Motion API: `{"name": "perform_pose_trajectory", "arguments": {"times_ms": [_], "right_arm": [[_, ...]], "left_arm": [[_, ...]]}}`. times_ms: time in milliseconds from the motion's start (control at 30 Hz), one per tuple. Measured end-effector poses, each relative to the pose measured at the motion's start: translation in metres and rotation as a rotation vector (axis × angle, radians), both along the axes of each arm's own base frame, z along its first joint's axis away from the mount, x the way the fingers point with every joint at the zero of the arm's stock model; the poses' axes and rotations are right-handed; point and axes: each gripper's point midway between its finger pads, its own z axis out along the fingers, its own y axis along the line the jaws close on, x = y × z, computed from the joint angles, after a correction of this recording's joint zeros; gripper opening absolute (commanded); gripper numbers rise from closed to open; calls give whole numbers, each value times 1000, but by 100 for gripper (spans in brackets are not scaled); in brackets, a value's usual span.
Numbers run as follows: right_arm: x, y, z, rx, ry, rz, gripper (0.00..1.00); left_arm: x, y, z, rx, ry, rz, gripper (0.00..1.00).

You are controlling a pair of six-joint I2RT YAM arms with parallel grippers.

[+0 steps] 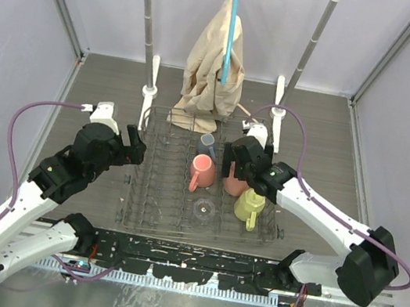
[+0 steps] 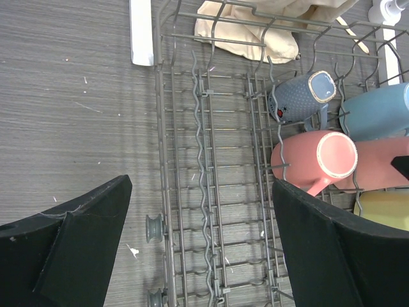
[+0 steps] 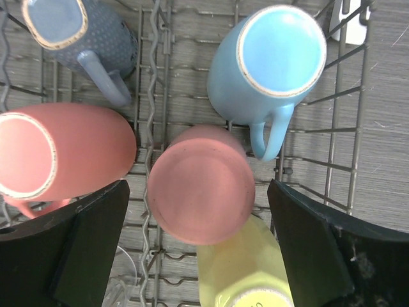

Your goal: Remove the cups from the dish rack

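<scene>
Left claw (image 1: 133, 146): wide open, with nothing in it. It hangs over the bare left part of the dish rack (image 1: 152, 192), and every cup lies to its right.
Dish rack: it stands on the table (image 1: 105, 88) between the two arms, with the cups gathered in its right half.
Grey-blue mug (image 3: 77, 38): on the far side of the group, tilted, its handle toward the near side.
First salmon mug (image 1: 202, 172): lies on its side, just left of the right claw.
Clear glass (image 1: 203, 211): at the near edge of the group, apart from both claws.
Second salmon mug (image 3: 192, 173): the one for the next move, I judge. It sits about upright on the prongs with a round end turned up, so its long axis points straight at the right claw.
Right claw (image 3: 197, 188): wide open, holding nothing. One finger is left of this mug and one is right of it, with a small gap on each side. The mug is directly below — the move should be down, then closing.
Light blue mug (image 3: 271, 57): just far-right of that mug, and its handle hangs close to the right finger. This could be in the way.
Yellow mug (image 3: 243, 275): just on the near side, partly under the salmon one.
Nearer arm: the right one, clearly.
</scene>
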Motion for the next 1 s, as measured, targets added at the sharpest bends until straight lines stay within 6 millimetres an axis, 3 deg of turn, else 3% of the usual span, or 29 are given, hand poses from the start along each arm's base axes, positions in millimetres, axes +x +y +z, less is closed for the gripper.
{"name": "perform_pose_trajectory", "arguments": {"times_ms": [167, 600, 700, 800, 900, 1000], "right_arm": [[1, 1, -16, -37, 38, 4, 95], [4, 3, -29, -61, 50, 13, 80], [3, 1, -33, -72, 58, 15, 73], [4, 1, -34, -75, 51, 11, 57], [5, 0, -34, -74, 45, 7, 26], [5, 0, -33, -73, 41, 5, 3]], "left_arm": [[0, 0, 0, 0, 0, 0, 98], [0, 0, 0, -2, -2, 0, 98], [0, 0, 0, -2, -2, 0, 98], [0, 0, 0, -3, -1, 1, 98], [0, 0, 1, -6, -1, 2, 98], [-1, 0, 2, -11, -4, 4, 98]]}}
